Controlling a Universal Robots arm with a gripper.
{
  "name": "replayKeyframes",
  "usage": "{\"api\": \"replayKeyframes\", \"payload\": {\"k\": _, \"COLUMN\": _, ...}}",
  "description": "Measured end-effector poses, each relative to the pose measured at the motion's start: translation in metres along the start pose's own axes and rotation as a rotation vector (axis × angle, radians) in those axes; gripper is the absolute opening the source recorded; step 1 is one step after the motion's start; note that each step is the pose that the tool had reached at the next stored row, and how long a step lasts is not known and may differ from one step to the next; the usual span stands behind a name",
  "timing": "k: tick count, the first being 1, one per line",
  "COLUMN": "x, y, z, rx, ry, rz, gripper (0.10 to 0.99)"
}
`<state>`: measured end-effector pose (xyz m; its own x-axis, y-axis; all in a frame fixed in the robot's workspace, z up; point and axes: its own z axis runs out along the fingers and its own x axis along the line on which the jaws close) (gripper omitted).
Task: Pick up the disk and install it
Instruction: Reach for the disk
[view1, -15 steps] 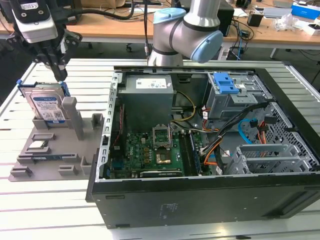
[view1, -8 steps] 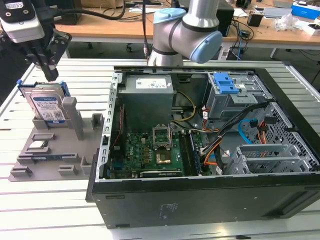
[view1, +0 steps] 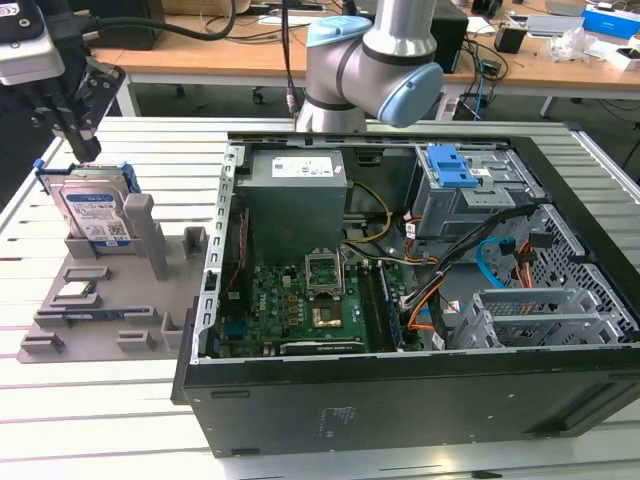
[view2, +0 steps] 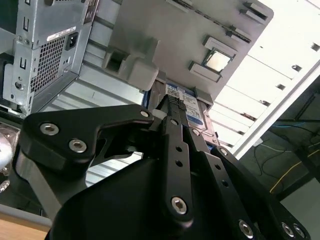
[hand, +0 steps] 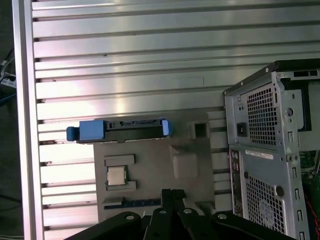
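Exterior view first: the disk (view1: 95, 212) is standing on edge in a slot of the grey holder (view1: 110, 300), way over at 9 o'clock from the open computer case (view1: 400, 400). You can see its blue frame and the white and blue label. The end effector (view1: 80, 135) hangs at roughly 12 o'clock from the disk, near its top edge but not touching it as far as I can see. Its fingers look pinched together with nothing between them. The holder sits flat on the slatted tabletop (view1: 100, 400), with a small square chip (view1: 78, 292) lying at 6 o'clock from the disk. Inside the case there's a blue latch piece (view1: 450, 165) up at about 1 o'clock.

Second wrist view: the end effector (view2: 171, 107) points straight at the disk (view2: 192, 109), which peeks out just past the fingertips, in the holder (view2: 165, 30). The chip (view2: 217, 60) is beyond it, and the back of the case (view2: 45, 45) is off to one side.

First wrist view: looking down on the disk (hand: 125, 131) edge-on, you see a dark strip with blue ends along the rim of the holder (hand: 150, 160). The chip (hand: 116, 176) lies between the disk and the end effector (hand: 172, 195), whose fingers sit close together and empty, clear of the disk. The case (hand: 265, 150) stands just beside the holder on the tabletop (hand: 125, 50).
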<state>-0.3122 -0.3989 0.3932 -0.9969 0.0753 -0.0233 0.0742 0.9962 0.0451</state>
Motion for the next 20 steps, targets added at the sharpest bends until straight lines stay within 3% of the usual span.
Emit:
{"api": "replayKeyframes", "payload": {"k": 5, "x": 0.0162, "y": -0.0012, "z": -0.0004, "rx": 0.0, "ry": -0.0001, "rz": 0.0, "gripper": 0.106}}
{"api": "replayKeyframes", "payload": {"k": 20, "x": 0.0476, "y": -0.0035, "z": -0.0013, "rx": 0.0, "ry": 0.0, "rz": 0.0, "gripper": 0.106}}
